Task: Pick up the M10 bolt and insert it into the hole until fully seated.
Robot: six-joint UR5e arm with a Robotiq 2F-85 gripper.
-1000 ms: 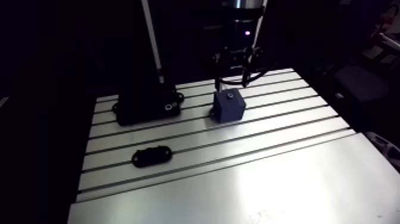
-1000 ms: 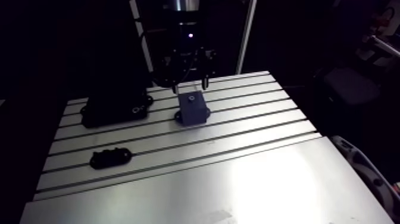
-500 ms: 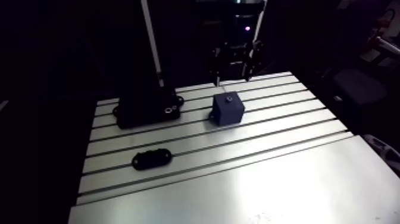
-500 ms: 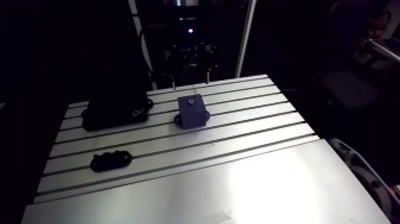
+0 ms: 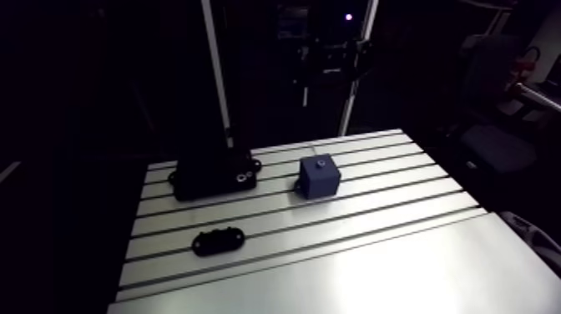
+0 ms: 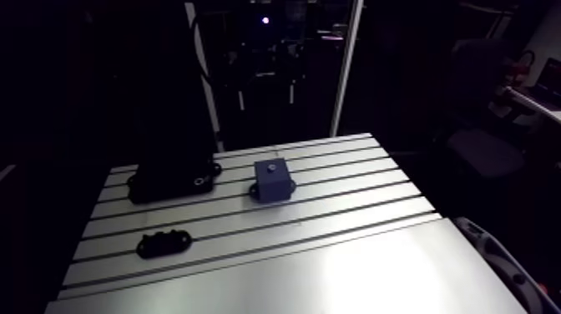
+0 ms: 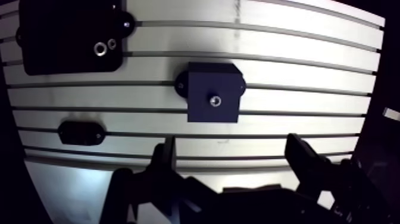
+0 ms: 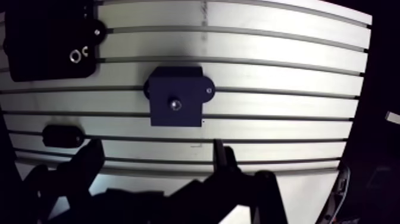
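A dark blue block (image 7: pixel 205 113) stands on the slotted table (image 7: pixel 309 65). The bolt (image 7: pixel 215 100) sits in the hole in the block's top face, and only its small shiny head shows. My gripper (image 7: pixel 232 146) hangs high above the table, open, with nothing between its fingers. In the wrist view the block lies ahead of the fingertips. The arm view shows the gripper (image 6: pixel 267 92) well above and behind the block (image 5: pixel 320 177).
A large black fixture (image 7: pixel 68 36) with two metal-ringed holes lies on the slots beside the block. A small black oval piece (image 7: pixel 81 132) lies nearer the smooth plate (image 5: pixel 376 259) that covers the table's near part.
The gripper has risen from just over the block to high above the table, open and holding nothing. The bolt stays in the block. The arm camera's view has shifted as well.
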